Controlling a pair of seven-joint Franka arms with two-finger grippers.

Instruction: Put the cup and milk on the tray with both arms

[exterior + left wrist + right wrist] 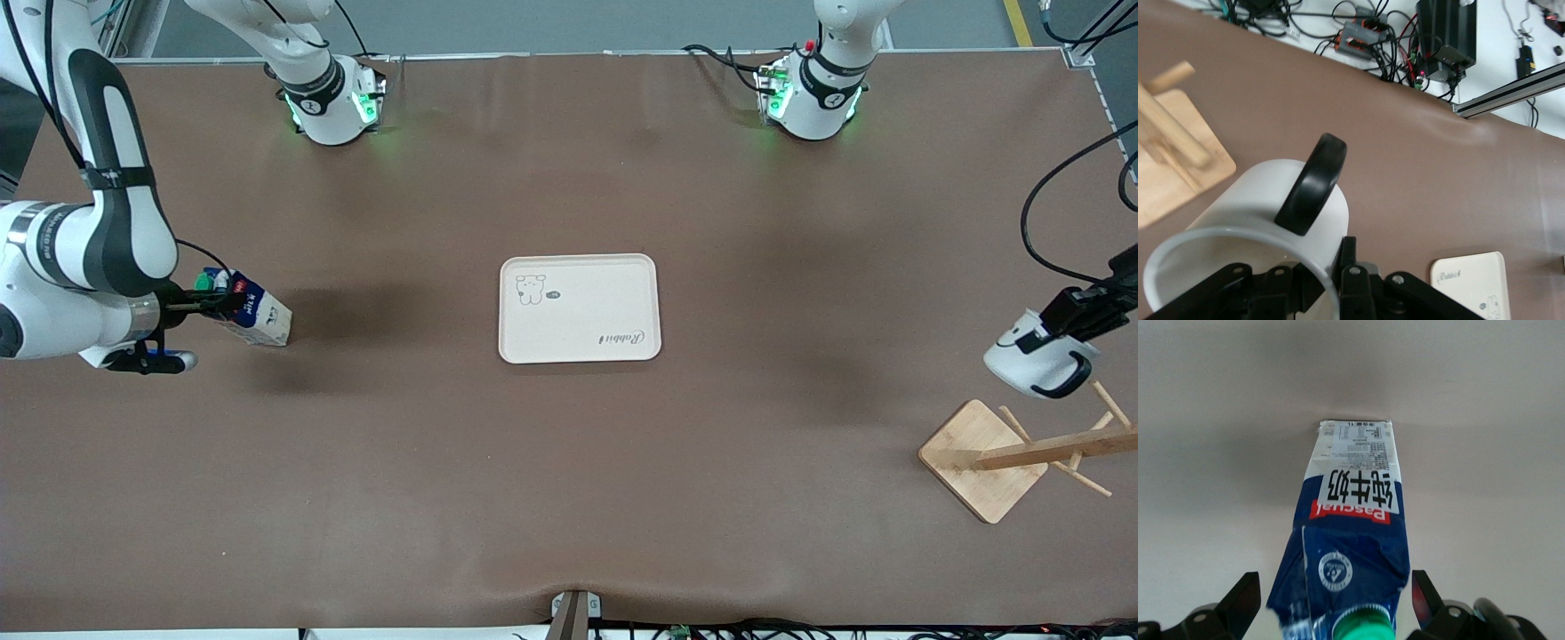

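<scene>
**benchrat:** Left end effector (1338, 287) is pinching the cup (1040, 360) by its rim wall, one finger inside, one outside, and it's holding it tipped in the air just over the bamboo rack (982, 458) at the left arm's end of the tabletop (569, 498). Looks like glazed ceramic to me, so stiff, slick and chippable. A rim pinch is going to be the sane grab, since the black loop handle (1313, 183) is too rounded to clamp squarely. I'd be setting it down gently.

**mossy_k:** Agreed. Right end effector (1338, 607) is sitting spread wide with a finger on either side of the milk's (253, 311) gabled top, not squeezing yet as far as I can see. The carton's standing on the tabletop at the right arm's end, well apart from the tray (580, 308), which is lying in the middle with nothing on it.

**benchrat:** Carton's paperboard, so it's going to dent if squeezed hard. Can't tell how full it is. I'd be gripping the flat side walls just under the gable.

**mossy_k:** Looks-wise: dark blue up top, pale lower half, green cap (1365, 628), red label strip. Cup's white with a black face on it.
</scene>
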